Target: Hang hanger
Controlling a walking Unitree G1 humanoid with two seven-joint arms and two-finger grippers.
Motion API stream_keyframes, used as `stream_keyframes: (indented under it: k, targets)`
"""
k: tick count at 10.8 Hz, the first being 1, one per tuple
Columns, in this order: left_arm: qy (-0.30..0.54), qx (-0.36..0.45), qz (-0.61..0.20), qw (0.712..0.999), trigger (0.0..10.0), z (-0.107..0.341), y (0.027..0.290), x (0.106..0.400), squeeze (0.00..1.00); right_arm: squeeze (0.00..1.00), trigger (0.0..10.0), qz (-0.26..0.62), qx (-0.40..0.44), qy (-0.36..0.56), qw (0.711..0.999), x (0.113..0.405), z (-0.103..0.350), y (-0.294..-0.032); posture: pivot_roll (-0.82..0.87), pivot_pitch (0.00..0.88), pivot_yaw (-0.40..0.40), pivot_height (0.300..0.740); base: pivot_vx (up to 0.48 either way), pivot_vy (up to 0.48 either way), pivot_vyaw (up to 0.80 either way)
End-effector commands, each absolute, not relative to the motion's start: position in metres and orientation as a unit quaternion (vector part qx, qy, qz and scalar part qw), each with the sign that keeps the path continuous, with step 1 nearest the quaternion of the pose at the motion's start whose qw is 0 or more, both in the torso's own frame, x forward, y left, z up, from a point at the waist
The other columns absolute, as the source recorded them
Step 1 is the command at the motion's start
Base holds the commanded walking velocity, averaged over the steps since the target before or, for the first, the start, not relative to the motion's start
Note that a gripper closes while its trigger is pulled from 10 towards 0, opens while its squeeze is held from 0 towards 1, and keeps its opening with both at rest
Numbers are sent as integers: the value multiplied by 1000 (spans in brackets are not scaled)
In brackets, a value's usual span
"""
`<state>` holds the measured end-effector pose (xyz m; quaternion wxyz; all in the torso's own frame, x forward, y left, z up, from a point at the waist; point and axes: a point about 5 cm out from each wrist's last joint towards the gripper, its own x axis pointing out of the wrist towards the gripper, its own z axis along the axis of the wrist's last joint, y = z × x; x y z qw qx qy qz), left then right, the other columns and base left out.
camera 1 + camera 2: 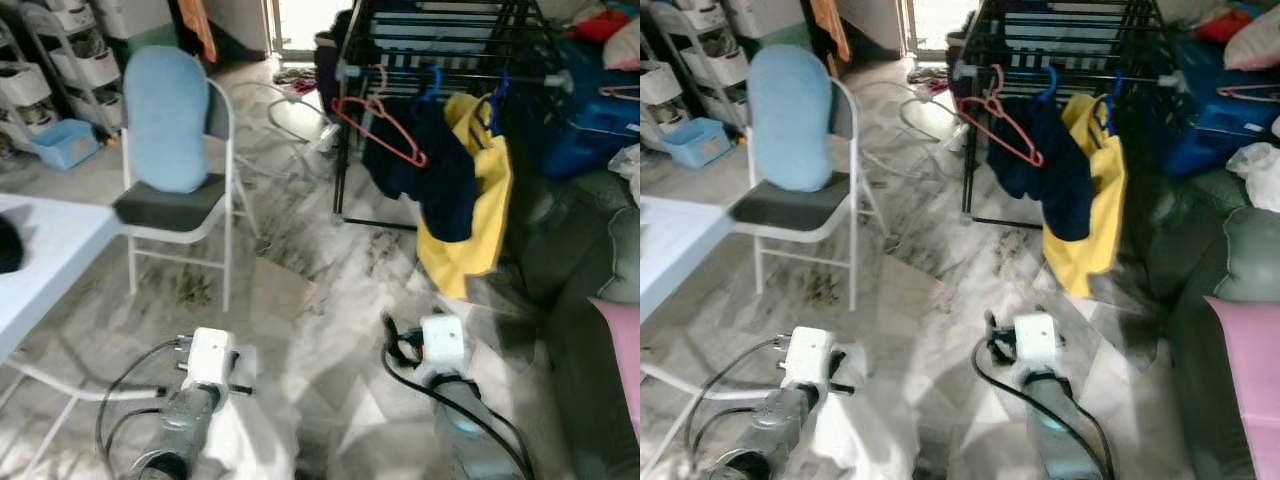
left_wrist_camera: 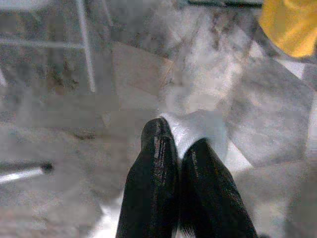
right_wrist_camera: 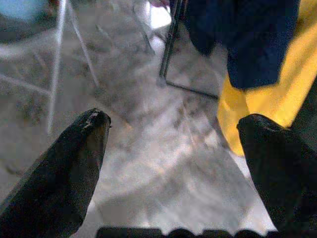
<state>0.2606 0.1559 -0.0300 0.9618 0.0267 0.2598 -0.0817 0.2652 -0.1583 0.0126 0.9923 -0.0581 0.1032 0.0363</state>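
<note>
Hanging low over the marble floor (image 1: 330, 290), both arms point forward toward the drying rack (image 1: 440, 60). Left gripper (image 2: 181, 163): fingers pressed together, pinching a fold of pale white cloth (image 2: 198, 131); the same cloth drapes under the left arm in the head views. Whether a hanger is inside that cloth cannot be told. Right gripper (image 3: 173, 163): fingers spread wide, nothing between them, looking along the floor at the foot of the rack.

Outward from there: the rack stands ahead and to the right, well apart from both grippers and higher than either. Its front bar (image 1: 450, 78) runs across the view, left to right. On it hang an empty red hanger (image 1: 385, 125), a dark navy garment (image 1: 430, 165) on a blue hook, and a yellow garment (image 1: 475, 215).

Judgement: the right arm is nearer the rack, but the left holds the load. The bar lies forward, right and up from the left gripper; the free stretch looks to be near the red hanger.

A white folding chair (image 1: 190, 210) with a blue cushion (image 1: 165, 115) stands ahead left.
</note>
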Motion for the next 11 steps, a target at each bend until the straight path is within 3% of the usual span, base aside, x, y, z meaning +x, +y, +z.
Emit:
stream_keyframes:
  k: [1, 4, 6, 11]
  targets:
    - [280, 53, -60, 957, 10000, -35, 172, 255, 0, 0, 10000, 51, -47, 106, 992, 268, 12, -150, -135, 9, 33, 740, 0, 0, 0]
    - [379, 99, -43, 919, 10000, -61, 188, 220, 0, 0, 10000, 51, 21, 235, 970, 253, -29, -152, -116, 0, 34, 740, 0, 0, 0]
    - [418, 85, -23, 904, 10000, -70, 193, 206, 0, 0, 10000, 23, 44, 313, 948, 236, -49, -162, -95, 0, 33, 740, 0, 0, 0]
    - [450, 69, -14, 890, 10000, -76, 197, 198, 0, 0, 10000, 13, 58, 371, 927, 213, -67, -168, -97, 0, 39, 740, 0, 0, 0]
